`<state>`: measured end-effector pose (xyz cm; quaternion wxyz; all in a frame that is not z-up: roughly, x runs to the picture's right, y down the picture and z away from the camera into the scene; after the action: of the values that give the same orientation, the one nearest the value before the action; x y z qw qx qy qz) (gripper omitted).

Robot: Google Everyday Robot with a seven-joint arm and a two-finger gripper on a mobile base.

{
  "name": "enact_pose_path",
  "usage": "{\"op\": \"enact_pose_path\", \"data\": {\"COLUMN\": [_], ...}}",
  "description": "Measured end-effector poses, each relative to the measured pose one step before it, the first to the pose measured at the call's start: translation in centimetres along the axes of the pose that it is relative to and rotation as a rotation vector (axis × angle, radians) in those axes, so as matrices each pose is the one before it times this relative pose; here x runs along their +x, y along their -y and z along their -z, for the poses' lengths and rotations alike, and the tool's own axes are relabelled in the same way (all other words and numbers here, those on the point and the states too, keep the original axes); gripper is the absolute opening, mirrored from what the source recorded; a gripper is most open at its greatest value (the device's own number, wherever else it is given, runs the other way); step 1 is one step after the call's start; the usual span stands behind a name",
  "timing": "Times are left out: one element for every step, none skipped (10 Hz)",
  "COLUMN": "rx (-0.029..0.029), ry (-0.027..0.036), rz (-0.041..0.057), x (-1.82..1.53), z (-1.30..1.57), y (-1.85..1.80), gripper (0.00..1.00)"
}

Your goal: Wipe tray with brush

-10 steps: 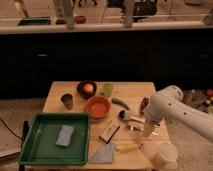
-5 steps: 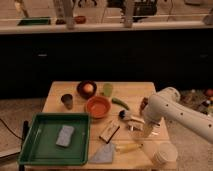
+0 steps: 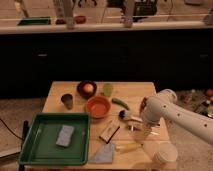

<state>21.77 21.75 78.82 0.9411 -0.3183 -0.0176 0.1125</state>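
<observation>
The green tray lies at the table's front left with a grey-blue sponge in it. The brush lies on the table right of centre, its dark round head to the left and its pale handle running right. My white arm comes in from the right. My gripper hangs just right of and in front of the brush handle, low over the table and far from the tray.
An orange bowl, a dark bowl, a dark cup and green items stand behind. A wooden block, a yellow-handled tool, a grey cloth and a white cup are near the front.
My arm has moved slightly down, bringing the gripper closer to the brush. The objects on the table have not moved.
</observation>
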Motion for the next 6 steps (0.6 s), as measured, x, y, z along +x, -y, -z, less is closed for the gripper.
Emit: {"op": "enact_pose_path", "data": {"rx": [0.00162,0.01164,0.00793,0.00230,-0.00651,-0.01413], "ry": [-0.00266,-0.00193,0.00050,0.00277,-0.00162,-0.00093], "rz": [0.00481,0.03204,0.04438,0.03234,0.06538,0.07645], "x": [-0.005,0.115,-0.041,-0.093,-0.079,0.111], "z": [-0.239,0.086,-0.110,-0.109,-0.227,-0.380], "y": [0.039,0.486,0.885,0.492,0.509,0.555], "gripper": [0.80,0.80,0.80,0.80,0.80,0.80]}}
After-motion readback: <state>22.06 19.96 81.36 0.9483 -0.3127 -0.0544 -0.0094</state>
